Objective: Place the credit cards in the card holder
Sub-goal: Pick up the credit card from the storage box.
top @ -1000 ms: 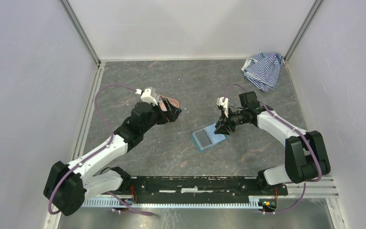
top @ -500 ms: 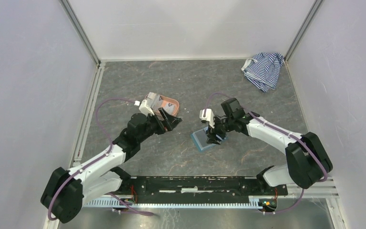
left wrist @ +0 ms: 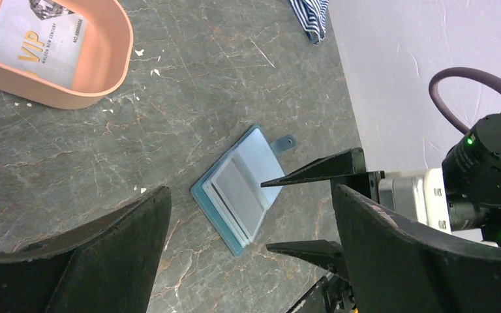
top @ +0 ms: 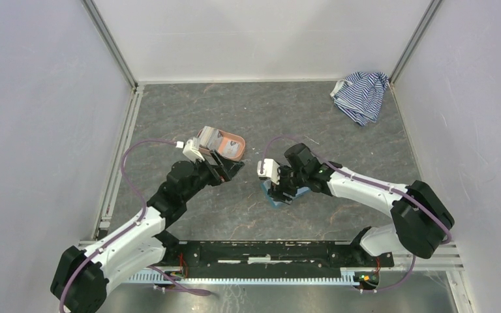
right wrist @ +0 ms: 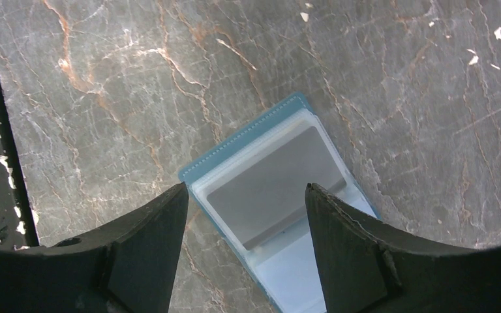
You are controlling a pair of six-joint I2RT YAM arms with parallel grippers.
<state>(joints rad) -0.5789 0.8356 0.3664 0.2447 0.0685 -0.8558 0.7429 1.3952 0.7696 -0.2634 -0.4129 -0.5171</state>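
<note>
Hovering above card holder (right wrist: 287, 267), seemingly: right pincer (right wrist: 246, 190).

you have bright, even, diffuse light in all three views, seemingly from overhead; the walls (top: 267, 39) read pale and flat, with no glare. shadows on the table (right wrist: 104, 78) are faint and soft-edged. its marble veins and the card holder (right wrist: 287, 264) stay sharp in both wrist views. the fingers (left wrist: 104, 261) of the left gripper (left wrist: 251, 190) and those of the right gripper (right wrist: 246, 187) are near-black, slightly soft, and bulge toward the frame edges.
</note>
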